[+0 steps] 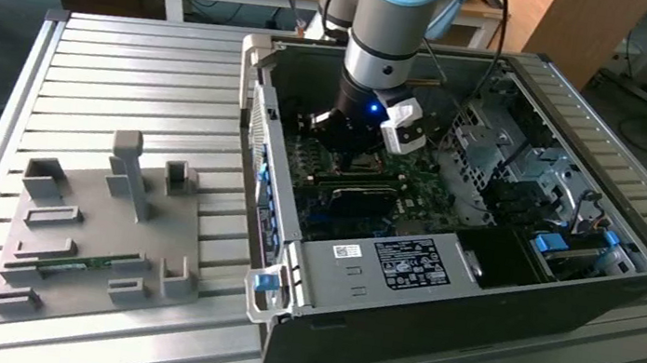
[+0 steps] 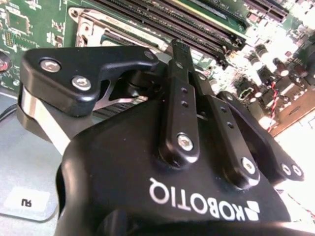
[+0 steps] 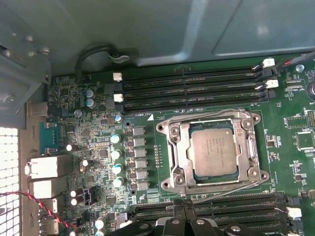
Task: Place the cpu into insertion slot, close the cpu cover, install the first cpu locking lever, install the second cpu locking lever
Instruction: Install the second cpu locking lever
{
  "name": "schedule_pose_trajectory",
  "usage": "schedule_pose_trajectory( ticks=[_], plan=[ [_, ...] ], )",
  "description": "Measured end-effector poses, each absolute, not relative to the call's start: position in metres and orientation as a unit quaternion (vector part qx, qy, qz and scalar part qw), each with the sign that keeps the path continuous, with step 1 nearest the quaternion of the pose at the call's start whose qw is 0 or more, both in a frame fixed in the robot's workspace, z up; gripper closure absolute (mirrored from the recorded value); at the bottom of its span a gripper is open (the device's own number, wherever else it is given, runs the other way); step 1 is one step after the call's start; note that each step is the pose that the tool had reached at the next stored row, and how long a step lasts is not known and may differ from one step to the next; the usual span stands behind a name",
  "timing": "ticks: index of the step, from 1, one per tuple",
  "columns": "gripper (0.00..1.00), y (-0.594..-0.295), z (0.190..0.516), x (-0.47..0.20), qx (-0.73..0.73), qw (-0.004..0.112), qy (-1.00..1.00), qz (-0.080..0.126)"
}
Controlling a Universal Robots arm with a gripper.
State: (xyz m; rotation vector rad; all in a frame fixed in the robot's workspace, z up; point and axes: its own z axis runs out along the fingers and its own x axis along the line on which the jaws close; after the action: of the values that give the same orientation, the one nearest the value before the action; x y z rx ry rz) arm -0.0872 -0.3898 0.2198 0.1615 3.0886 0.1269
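In the first wrist view the cpu [image 3: 214,150], a small square with a silvery top, lies flat in the insertion slot [image 3: 165,185] on the green board. The cpu cover [image 3: 175,147], a silvery frame, lies down around the chip. One thin wire lever [image 3: 231,189] runs along one side of the socket and another lever [image 3: 206,117] along the opposite side. Whether they are latched I cannot tell. My gripper [image 3: 184,219] hovers just beside the socket, shut with nothing in it. Its black fingers meet at the gripper [image 2: 177,49] tip. In the exterior view the gripper [image 1: 358,158] reaches down into the open computer case [image 1: 620,211].
Long black memory slots [image 3: 192,88] flank the socket on two sides. A row of capacitors [image 3: 116,162] and a red-black wire [image 3: 29,201] stand nearby. A labelled metal box [image 1: 407,260] fills the case's near end. A grey fixture plate [image 1: 104,228] rests on the slatted table.
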Motion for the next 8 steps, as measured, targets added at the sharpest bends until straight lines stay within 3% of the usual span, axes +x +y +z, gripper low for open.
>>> schedule_pose_trajectory(
  ticks=[8],
  plan=[
    [0.89,-0.3861,0.2193,-0.0872,0.051,0.023,0.998,0.041]
  ],
)
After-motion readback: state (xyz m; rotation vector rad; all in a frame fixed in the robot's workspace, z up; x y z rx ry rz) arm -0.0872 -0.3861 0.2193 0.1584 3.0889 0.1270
